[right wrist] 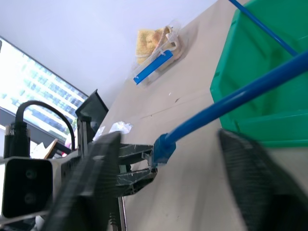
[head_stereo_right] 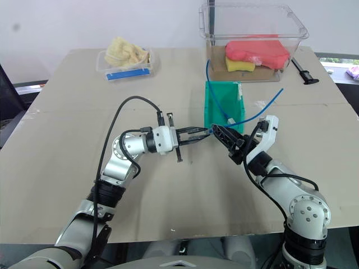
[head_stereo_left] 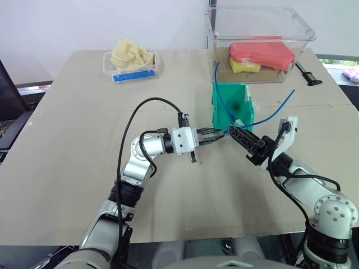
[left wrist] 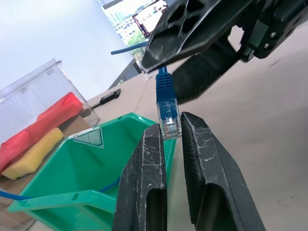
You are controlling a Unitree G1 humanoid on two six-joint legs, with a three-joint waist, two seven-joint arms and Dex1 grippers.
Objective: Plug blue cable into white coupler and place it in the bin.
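The blue cable (head_stereo_left: 276,110) arcs from the right over to the front of the green bin (head_stereo_left: 220,112). Its clear plug (left wrist: 168,118) with a blue boot sits between the fingertips of my left gripper (head_stereo_left: 216,133), which is shut on it and points right. My right gripper (head_stereo_left: 233,132) meets it from the right. Its fingers (left wrist: 192,29) stand on either side of the cable just behind the plug, with a gap to the cable in the right wrist view. The white coupler shows at the front of the green bin.
A second blue cable (head_stereo_left: 218,92) lies in the bin. Behind the bin stands a large clear tub (head_stereo_left: 261,25) with red and yellow sponges. A shallow clear tray (head_stereo_left: 130,63) sits at the far left, a black tool (head_stereo_left: 308,74) at the far right.
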